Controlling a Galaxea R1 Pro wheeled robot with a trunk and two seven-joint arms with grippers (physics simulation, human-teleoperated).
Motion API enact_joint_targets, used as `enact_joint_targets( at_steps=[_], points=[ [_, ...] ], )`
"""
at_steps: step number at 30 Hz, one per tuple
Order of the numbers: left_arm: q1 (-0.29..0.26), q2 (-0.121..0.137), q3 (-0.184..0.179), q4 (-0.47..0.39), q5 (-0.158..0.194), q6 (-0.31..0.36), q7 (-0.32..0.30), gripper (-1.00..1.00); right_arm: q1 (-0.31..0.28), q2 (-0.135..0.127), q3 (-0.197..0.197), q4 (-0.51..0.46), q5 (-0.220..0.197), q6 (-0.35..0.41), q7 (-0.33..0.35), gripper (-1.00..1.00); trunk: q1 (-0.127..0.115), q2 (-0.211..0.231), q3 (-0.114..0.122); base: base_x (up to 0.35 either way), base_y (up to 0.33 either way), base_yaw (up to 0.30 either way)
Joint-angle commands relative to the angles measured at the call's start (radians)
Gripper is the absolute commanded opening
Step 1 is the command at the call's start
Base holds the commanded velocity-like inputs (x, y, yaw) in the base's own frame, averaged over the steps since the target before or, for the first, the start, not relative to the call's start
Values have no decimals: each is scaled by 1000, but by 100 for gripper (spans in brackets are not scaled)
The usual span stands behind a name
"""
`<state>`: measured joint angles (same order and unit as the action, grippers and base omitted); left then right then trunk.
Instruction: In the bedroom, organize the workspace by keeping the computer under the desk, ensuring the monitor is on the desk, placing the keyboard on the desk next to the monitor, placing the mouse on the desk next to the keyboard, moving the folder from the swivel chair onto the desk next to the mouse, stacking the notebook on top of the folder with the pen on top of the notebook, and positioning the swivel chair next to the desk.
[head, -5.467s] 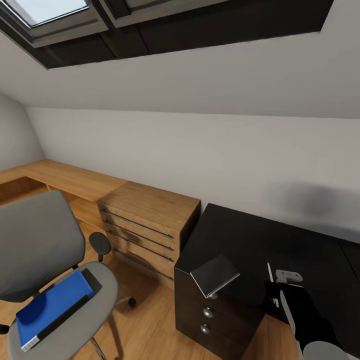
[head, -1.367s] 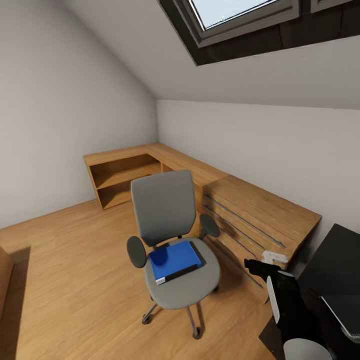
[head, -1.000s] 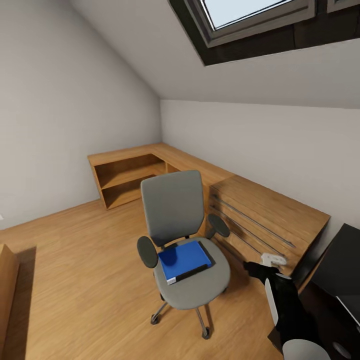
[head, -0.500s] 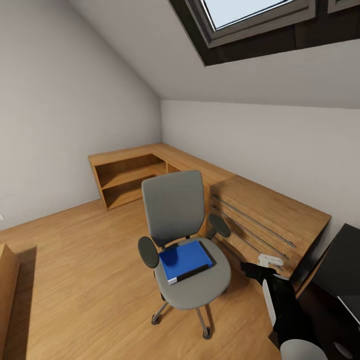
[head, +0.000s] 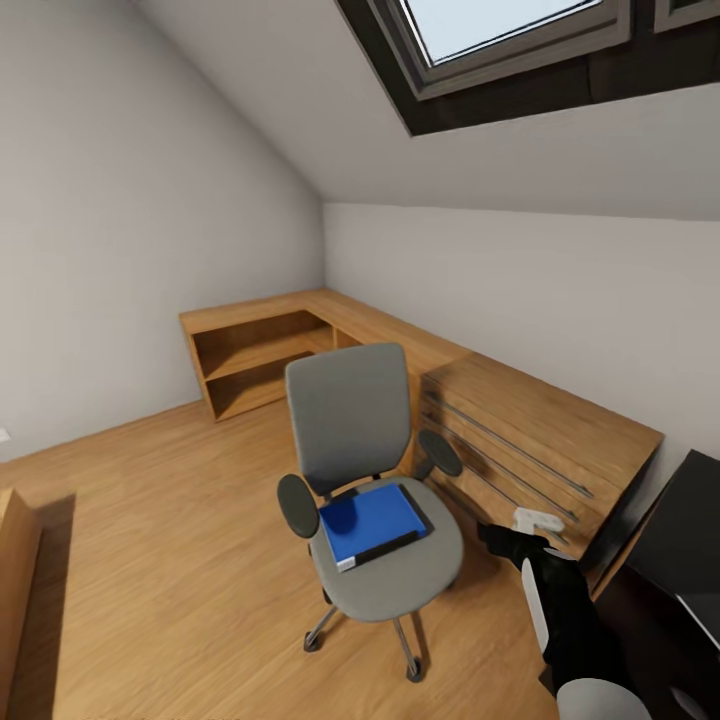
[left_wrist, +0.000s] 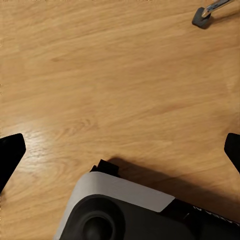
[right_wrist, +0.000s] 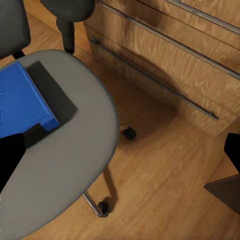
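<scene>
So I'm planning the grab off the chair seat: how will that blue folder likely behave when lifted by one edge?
The folder looks thick and stiff, so it will probably keep its shape if held by one edge. It lies flush on the padded seat of the swivel chair, so getting a finger under it may be awkward. The castors suggest the chair may roll if pushed.

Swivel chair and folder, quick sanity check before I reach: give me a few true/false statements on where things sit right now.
1. The folder lies flat on the seat of the swivel chair. True.
2. The folder is red. False: it is bright blue.
3. The swivel chair stands on the wooden floor beside the oak chest. True.
4. The right gripper is clamped on the folder. False: in the right wrist view its fingers stand wide apart, above the seat edge and the floor.
5. A notebook is stacked on the folder. False: nothing lies on it.
</scene>
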<state>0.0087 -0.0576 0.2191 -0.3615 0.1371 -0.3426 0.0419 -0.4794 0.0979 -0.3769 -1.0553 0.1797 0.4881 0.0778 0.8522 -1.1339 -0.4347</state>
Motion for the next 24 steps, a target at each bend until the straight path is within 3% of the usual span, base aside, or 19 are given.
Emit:
enact_joint_targets(
  at_steps=[1, 2, 4, 5, 8, 14, 19, 24],
  points=[
    [1, 0, -3, -2, 9, -1, 3, 100, -1, 1, -4, -2, 10, 1, 8, 100, 0, -1, -1, 0, 0, 130],
    [1, -1, -4, -22, 8, 0, 8, 100, -1, 3, -4, 3, 11, -55, 4, 100, 0, -1, -1, 0, 0, 234],
    [1, -1, -4, -52, 8, 7, 12, 100, -1, 6, -4, 4, 12, -88, 3, 100, 0, -1, -1, 0, 0, 247],
    [1, -1, -4, -114, 9, 40, 22, 100, -1, 13, -4, 6, 14, -118, 2, 100, 0, -1, -1, 0, 0, 265],
    [1, -1, -4, -168, 9, 84, 28, 100, -1, 15, -4, 7, 17, -127, 2, 100, 0, -1, -2, 0, 0, 268],
    [1, -3, -5, -326, 8, 278, 31, 100, -1, 16, -5, 23, 19, -144, 2, 100, 0, -1, -6, 0, 0, 271],
    [-16, -2, -6, -357, 6, 393, 32, 100, -1, 16, -5, 51, 21, -234, 1, 100, 0, -1, -9, 0, 0, 245],
    [-45, 4, -5, -363, 7, 497, 29, 100, -1, 16, -5, 57, 20, -269, 2, 100, 0, -1, -10, 0, 0, 80]
  ],
)
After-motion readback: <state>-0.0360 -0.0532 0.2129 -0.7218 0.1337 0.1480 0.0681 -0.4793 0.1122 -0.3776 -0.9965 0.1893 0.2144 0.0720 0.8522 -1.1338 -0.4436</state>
